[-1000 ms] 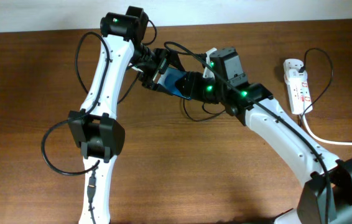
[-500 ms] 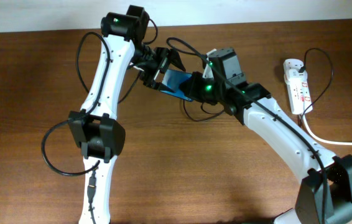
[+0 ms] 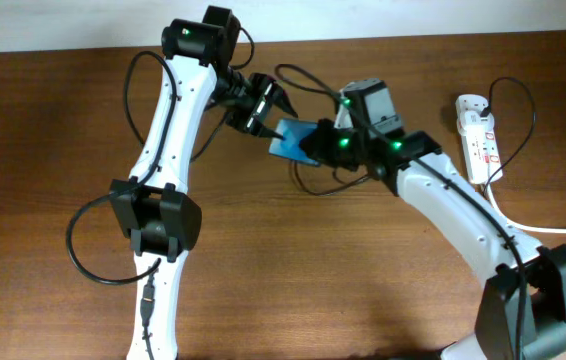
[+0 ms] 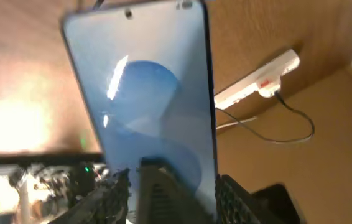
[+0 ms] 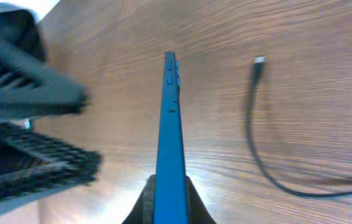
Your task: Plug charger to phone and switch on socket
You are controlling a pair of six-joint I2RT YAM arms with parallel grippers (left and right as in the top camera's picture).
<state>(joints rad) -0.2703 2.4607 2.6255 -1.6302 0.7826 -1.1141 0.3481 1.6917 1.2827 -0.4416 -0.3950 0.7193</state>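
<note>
phone [image 5: 170, 118] shows edge-on in the right wrist view, held over the wooden table [image 5: 313, 37]. the right gripper [image 5: 170, 198] is clamped on its 2 flat faces at the near end. from overhead we see the phone tilted between the 2 arms, with the left gripper [image 3: 266, 106] just beside its upper-left end. the left gripper's 2 fingers [image 4: 115, 198] are about half open. in the left wrist view the bright blue screen fills the space ahead of them, and we cannot tell whether they touch it. charger [image 5: 250, 137] lies loose on the table beside the phone, its small plug tip [image 5: 259, 61] apart from the phone and from both grippers. socket [image 3: 480, 140] lies well apart near the table's right edge, its thick white cord [image 3: 553, 229] trailing off to the right.
</note>
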